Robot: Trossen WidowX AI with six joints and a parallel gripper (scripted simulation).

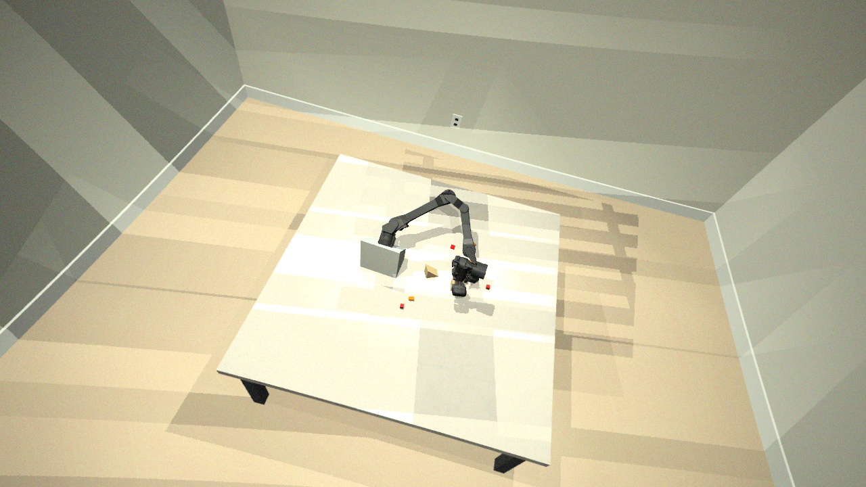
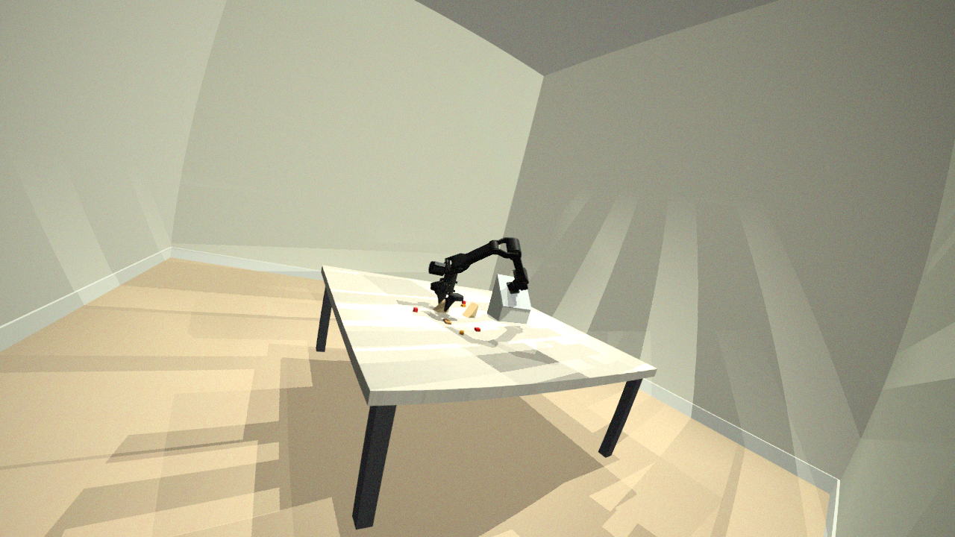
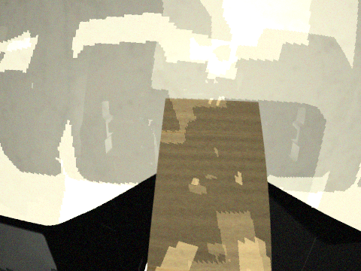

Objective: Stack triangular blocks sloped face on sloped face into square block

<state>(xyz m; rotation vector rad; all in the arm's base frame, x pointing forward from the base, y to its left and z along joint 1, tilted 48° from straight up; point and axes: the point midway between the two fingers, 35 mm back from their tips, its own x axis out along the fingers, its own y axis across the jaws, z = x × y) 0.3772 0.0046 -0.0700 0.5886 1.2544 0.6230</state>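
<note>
My gripper (image 1: 459,285) (image 2: 446,304) (image 3: 207,185) points down and is shut on one wooden triangular block (image 2: 440,306) (image 3: 214,150), with a black finger against each side of it. In the wrist view the block's long grained face fills the gap between the fingers. In the exterior view this block is at or very near table level; I cannot tell whether it touches the table. In the top view the hand hides most of it. The other triangular block (image 1: 430,271) (image 2: 471,309) stands apart on the table, between the gripper and the grey wedge-shaped box.
The grey box (image 1: 380,259) (image 2: 509,309) stands beside the arm's base. Small red pieces (image 1: 452,247) (image 1: 488,286) (image 1: 401,306) lie around the blocks. An orange piece (image 1: 411,297) (image 2: 463,305) lies near one red piece. A brown piece (image 2: 447,321) lies near the gripper.
</note>
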